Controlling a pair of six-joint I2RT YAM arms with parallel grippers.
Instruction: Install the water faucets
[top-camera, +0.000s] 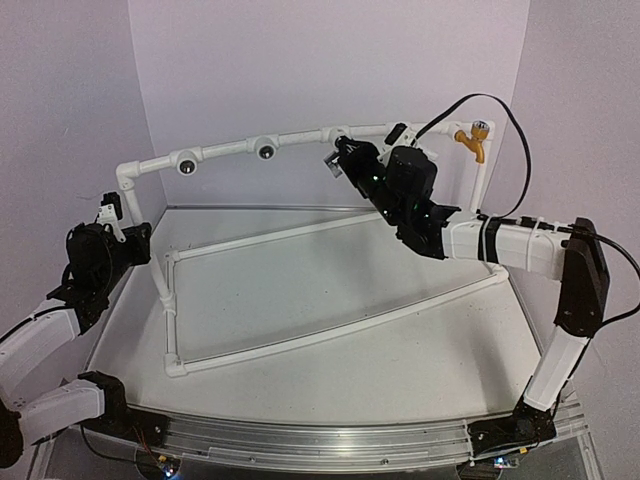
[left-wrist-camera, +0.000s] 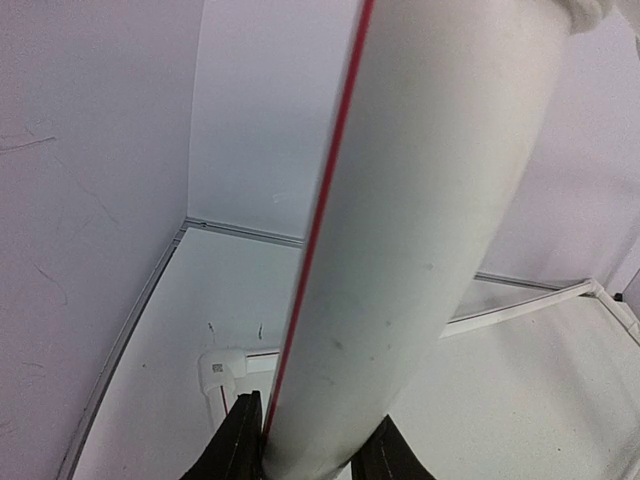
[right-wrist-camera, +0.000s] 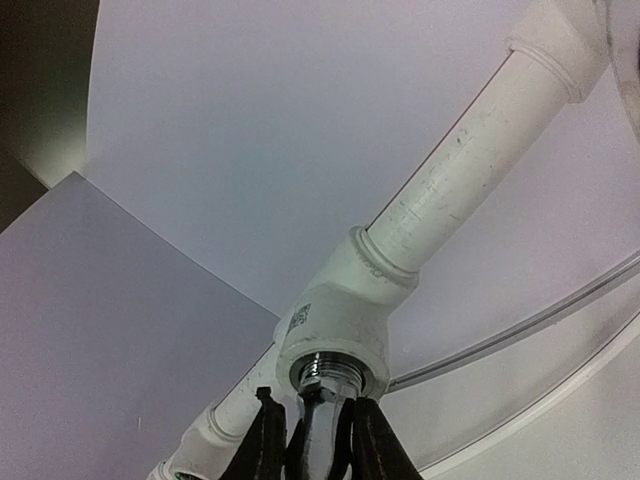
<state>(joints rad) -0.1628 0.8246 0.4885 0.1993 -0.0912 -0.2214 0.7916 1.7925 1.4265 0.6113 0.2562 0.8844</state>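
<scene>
Lilac walls from above: orange-yellow faucet on white pipe frame, right corner. Left wrist: left gripper clamped on the frame's upright. Right wrist: right gripper squeezing silver-grey metal faucet, threads at white tee fitting.

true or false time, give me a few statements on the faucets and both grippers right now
1. The orange faucet sits at the frame's upper right corner. True.
2. The right gripper holds a white faucet. False: it is shut on the silver faucet at a tee.
3. The left gripper is shut on the frame. True.
4. Every tee has a faucet. False: two left tees show open holes.
</scene>
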